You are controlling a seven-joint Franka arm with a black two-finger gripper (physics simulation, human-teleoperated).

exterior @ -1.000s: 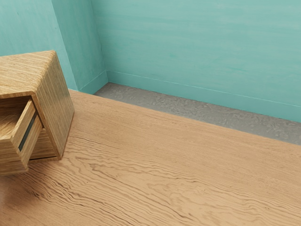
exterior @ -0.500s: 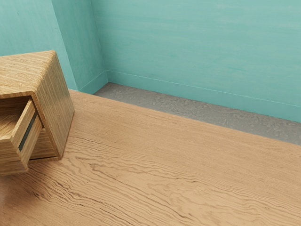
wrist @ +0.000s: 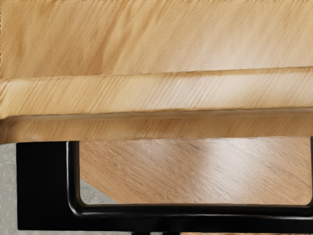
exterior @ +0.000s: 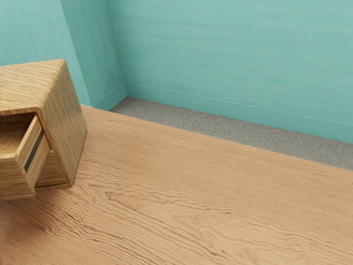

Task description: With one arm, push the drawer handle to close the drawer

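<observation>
Handle (wrist: 44, 191): black, frame-shaped, fixed to the outer face of the drawer (exterior: 14, 179). Pincer (wrist: 156, 233): at the handle's outer side, away from the drawer front, a position judged suited to pushing inward without a grasp. Whether it is spread or pressed together cannot be told. Drawer: open at the exterior view's left, though slightly further in than half a second ago; continued straight pressure appears required. Cabinet (exterior: 63, 116): upright on the worktop (exterior: 198, 193), guiding the drawer's travel.
</observation>
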